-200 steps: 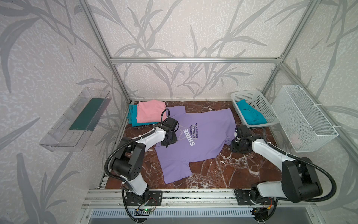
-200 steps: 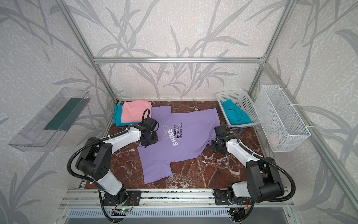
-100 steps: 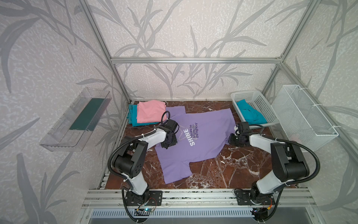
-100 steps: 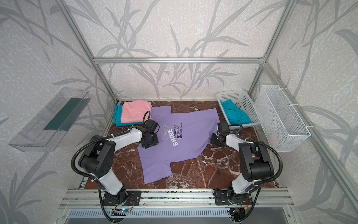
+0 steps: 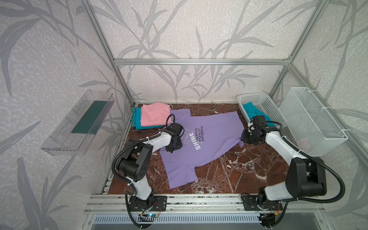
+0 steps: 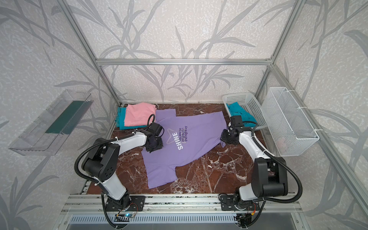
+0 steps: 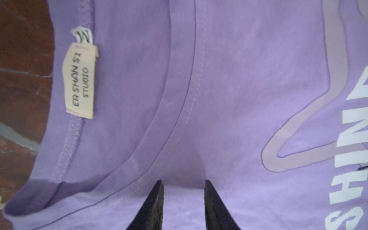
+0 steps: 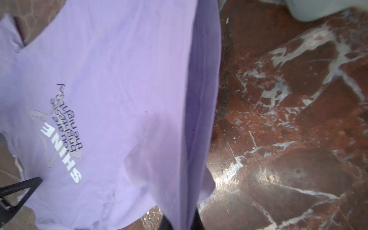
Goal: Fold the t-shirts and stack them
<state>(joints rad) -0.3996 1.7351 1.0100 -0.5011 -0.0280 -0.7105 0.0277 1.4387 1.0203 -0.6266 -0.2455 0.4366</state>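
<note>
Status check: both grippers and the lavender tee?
Left gripper partly open, tips on lavender tee near collar. Right gripper shut on its hem corner, white basket close by. Tee spread flat, unfolded.

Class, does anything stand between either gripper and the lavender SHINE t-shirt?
Nothing visible does. The right gripper is shut on the hem of the lavender t-shirt; the left gripper rests on it beside the collar.

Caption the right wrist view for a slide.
Right gripper shut on the hem of the lavender t-shirt, which lies print-up on the marble table.
</note>
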